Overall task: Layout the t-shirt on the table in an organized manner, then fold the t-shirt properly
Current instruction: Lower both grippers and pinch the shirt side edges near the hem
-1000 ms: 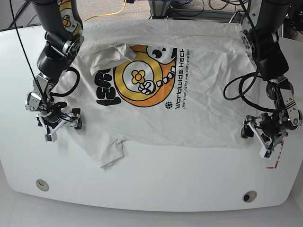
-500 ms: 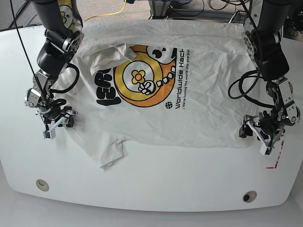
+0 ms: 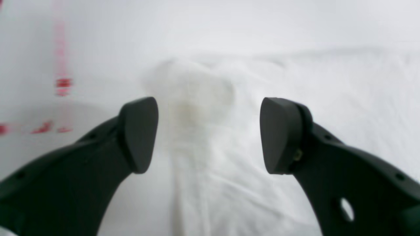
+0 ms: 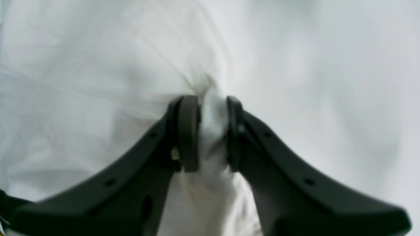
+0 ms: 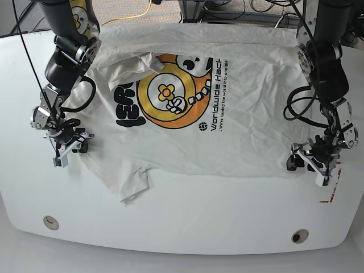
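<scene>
Base view: t-shirt spread print-up across upper and middle counter, wrinkled, one sleeve folded at lower left.
Right fingers: clenched on a bunched fold of shirt fabric, at left edge of base frame.
Left fingers: spread wide, nothing between them, poised over shirt's edge at lower right.
Red mark: on counter, just beside left fingers.

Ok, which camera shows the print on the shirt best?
The base view: most of the yellow-and-black print lies face up on the shirt. Both wrist views show only plain, blurry white cloth near the jaws, with just a bit of the print visible in the right one's lower left corner.
</scene>
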Controlling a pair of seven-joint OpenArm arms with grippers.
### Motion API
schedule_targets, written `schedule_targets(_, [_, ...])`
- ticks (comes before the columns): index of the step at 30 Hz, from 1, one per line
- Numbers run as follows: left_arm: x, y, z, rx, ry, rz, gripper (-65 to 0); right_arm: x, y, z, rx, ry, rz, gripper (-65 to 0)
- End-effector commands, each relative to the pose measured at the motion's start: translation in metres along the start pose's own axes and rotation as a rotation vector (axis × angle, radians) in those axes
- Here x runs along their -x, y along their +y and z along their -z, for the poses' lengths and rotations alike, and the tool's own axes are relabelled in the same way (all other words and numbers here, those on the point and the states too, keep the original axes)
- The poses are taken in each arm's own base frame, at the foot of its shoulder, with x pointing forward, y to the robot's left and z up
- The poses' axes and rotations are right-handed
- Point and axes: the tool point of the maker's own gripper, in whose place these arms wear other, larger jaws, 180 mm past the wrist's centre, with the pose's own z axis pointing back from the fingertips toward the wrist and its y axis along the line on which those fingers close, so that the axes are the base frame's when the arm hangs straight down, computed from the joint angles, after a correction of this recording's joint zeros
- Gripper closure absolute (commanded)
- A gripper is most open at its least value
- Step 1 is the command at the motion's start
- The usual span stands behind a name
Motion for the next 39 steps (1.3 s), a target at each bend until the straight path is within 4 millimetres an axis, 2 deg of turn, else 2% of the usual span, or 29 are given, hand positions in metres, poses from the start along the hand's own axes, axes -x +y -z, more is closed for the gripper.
schedule_targets(1, [-0.028,0.014,0.0,-0.04,-0.085,-0.041,-45.8,-0.004,0.0,-0.001,0.001,0.014,-0.017,-13.0])
schedule_targets(2, [-0.03,0.024,-0.002,-0.062,-0.099,-0.056,-45.8,-0.003,0.003,0.001,-0.004,0.015,-0.016,-13.0])
schedule_targets(4, [-0.023,0.03,-0.001,-0.075,-0.096,-0.08,-45.8,-0.003,0.006,0.002,-0.008,0.016,-0.017,-13.0])
schedule_targets(7, [-0.028,0.03,0.004,-0.067,-0.105,-0.103,-45.8,-0.003,0.007,0.002,-0.011,0.016,-0.016,-13.0])
schedule_targets(17, [-0.007,0.018,0.02,-0.023,-0.03,-0.157,-45.8,-0.002,0.01,0.003,-0.015,0.017,-0.016,-13.0])
schedule_targets(22, [-0.002,0.0,0.025,0.033,0.003,-0.096,-45.8,-0.002,0.01,0.003,-0.015,0.018,-0.016,-13.0])
schedule_targets(30, [0.001,-0.011,0.03,0.055,0.007,-0.099,-45.1,-0.002,0.01,0.003,-0.015,0.018,-0.016,-12.8])
schedule_targets(33, [-0.001,-0.009,0.03,0.039,0.001,-0.104,-45.0,-0.002,0.01,0.003,-0.015,0.018,-0.016,-8.6])
schedule_targets(36, [0.0,-0.002,0.03,0.0,0.002,-0.119,-40.3,-0.002,0.01,0.003,-0.015,0.018,-0.016,0.0])
schedule_targets(39, [0.0,0.001,0.031,-0.018,0.003,-0.129,-29.6,-0.003,0.01,0.004,-0.015,0.017,-0.016,-0.6])
